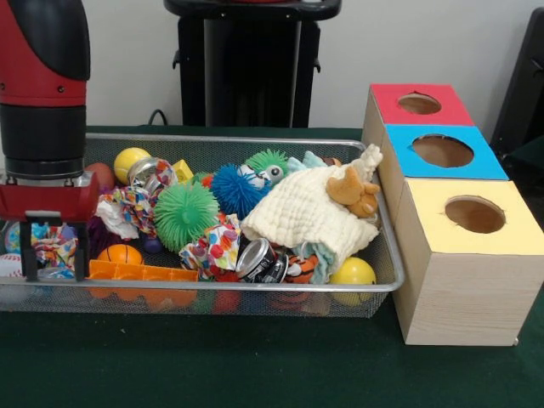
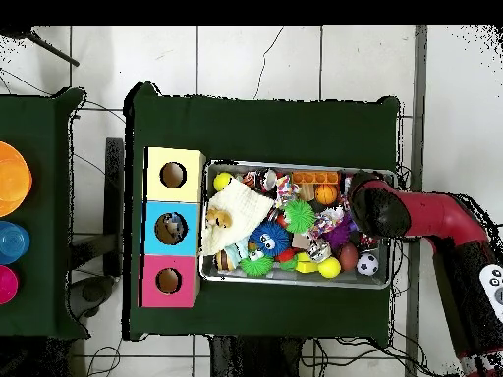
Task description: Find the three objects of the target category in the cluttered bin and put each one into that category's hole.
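Listing contents, largest first.

Bench (image 1: 212, 365): dark green cover, carrying everything below.

Wire mesh bin (image 1: 387, 255): centre of the bench, heaped with toys.

Sorting box (image 1: 459, 272): pale wood, touching the bin's right end. Three holes on top: yellow hole (image 1: 474, 214) nearest, blue hole (image 1: 442, 150) in the middle, red hole (image 1: 419, 104) farthest. In the overhead view something pale shows inside the blue hole; what it is cannot be told. The other two look dark.

Robot arm (image 1: 42, 85): red and black, standing over the bin's left end.

End effector (image 1: 55, 255): two dark fingers (image 1: 28, 251) spread apart, lowered among the clutter at the left end, with a patterned cloth scrap (image 1: 56, 246) between them. Whether it pinches the scrap cannot be told.

Cream cloth (image 1: 306, 212): draped over the right half of the heap, a tan plush toy (image 1: 354, 191) lying on it.

Smaller items: green spiky ball (image 1: 184, 214), blue spiky ball (image 1: 235, 191), crushed can (image 1: 259, 261), orange ball (image 1: 120, 254), yellow ball (image 1: 353, 271).

Progress, as a judgement: the target category is not evident; at most one item appears posted, so most of the search and sorting remains.
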Tool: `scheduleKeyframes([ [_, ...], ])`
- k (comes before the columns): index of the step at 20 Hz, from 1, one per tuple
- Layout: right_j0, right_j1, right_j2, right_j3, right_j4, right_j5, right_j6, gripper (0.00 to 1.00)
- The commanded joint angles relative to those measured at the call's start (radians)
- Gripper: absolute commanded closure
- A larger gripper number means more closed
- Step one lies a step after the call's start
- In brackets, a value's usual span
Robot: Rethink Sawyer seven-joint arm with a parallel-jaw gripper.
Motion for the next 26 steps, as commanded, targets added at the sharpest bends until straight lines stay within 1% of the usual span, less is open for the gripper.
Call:
scheduleKeyframes([
  [1,-0.041,0.098,0.045,-0.070,-0.063,0.102,-0.381,0.00],
  [7,-0.042,0.105,0.047,-0.075,-0.070,0.088,-0.388,0.00],
  [11,-0.036,0.114,0.038,-0.080,-0.081,0.071,-0.369,0.00],
  [18,-0.032,0.170,0.019,-0.101,-0.122,-0.011,-0.315,0.00],
  [22,-0.031,0.211,0.008,-0.121,-0.160,-0.071,-0.294,0.00],
  [26,-0.038,0.246,0.007,-0.136,-0.168,-0.094,-0.285,0.00],
])
